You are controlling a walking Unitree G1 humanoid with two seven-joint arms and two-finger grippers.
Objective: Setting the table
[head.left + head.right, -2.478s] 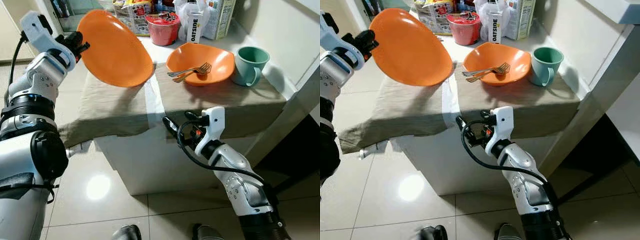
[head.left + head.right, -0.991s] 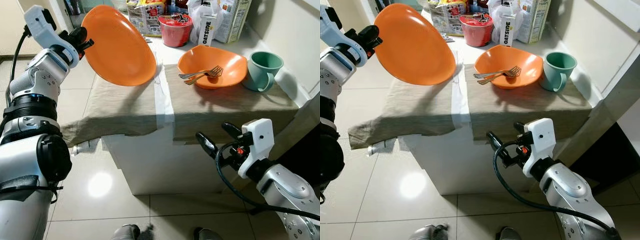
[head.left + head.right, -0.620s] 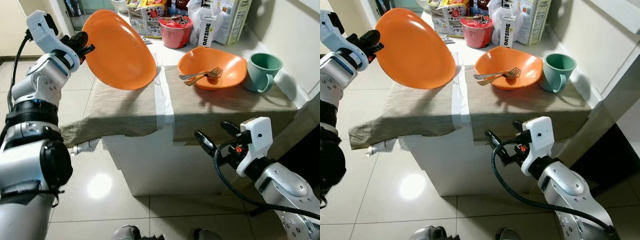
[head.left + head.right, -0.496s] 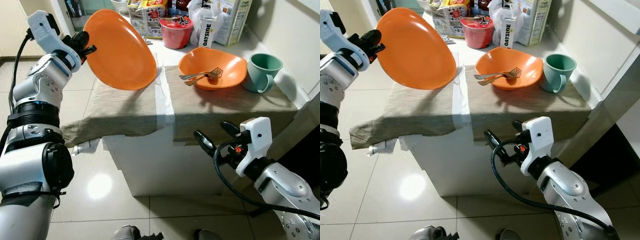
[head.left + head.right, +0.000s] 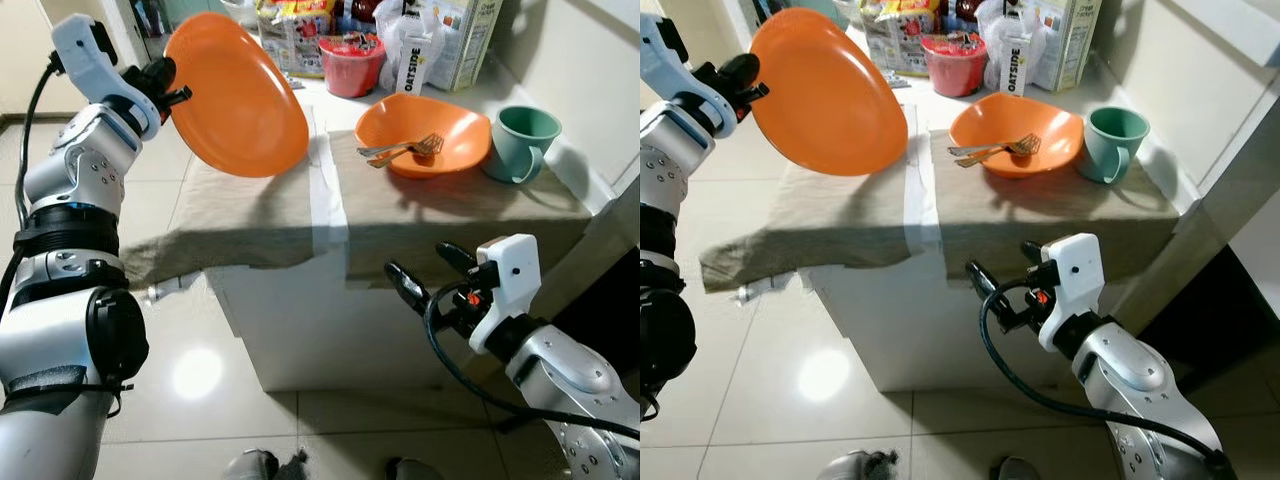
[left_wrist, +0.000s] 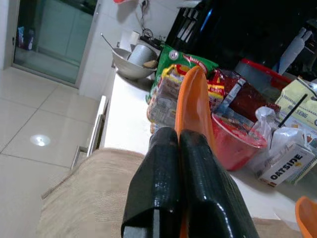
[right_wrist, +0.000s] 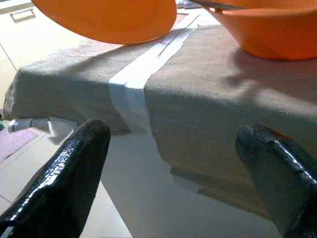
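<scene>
From the head cameras, the left tool (image 5: pixel 165 82) holds a flat, round orange plastic plate (image 5: pixel 238 93) by its rim, tilted steeply and raised above the left half of the bench (image 5: pixel 290 300). A beige woven cloth (image 5: pixel 240 220) drapes over the bench's front edge there, with a white strip (image 5: pixel 327 205) running front to back. Compared with half a second ago the plate has barely shifted; it has not come down, so the place setting on the left is, I judge, still waiting for it. Toward the right rear of the bench sits a deep orange plastic bowl (image 5: pixel 1018 130) with two metal forks (image 5: pixel 995 150) lying in it, and just beside it, near the right edge, a pale green ceramic mug (image 5: pixel 1112 143). Cartons and packets (image 5: pixel 400 40) crowd the back edge. The right tool (image 5: pixel 1002 285) hovers just in front of the bench's front edge, fingers apart, holding nothing.

In the left wrist view the two black fingers (image 6: pixel 193 198) are pressed together with the plate's thin edge (image 6: pixel 194 109) clamped between them.

In the right wrist view the fingers (image 7: pixel 69 168) stand wide apart, facing the cloth's hanging front, with the plate's underside (image 7: pixel 106 20) above.
</scene>
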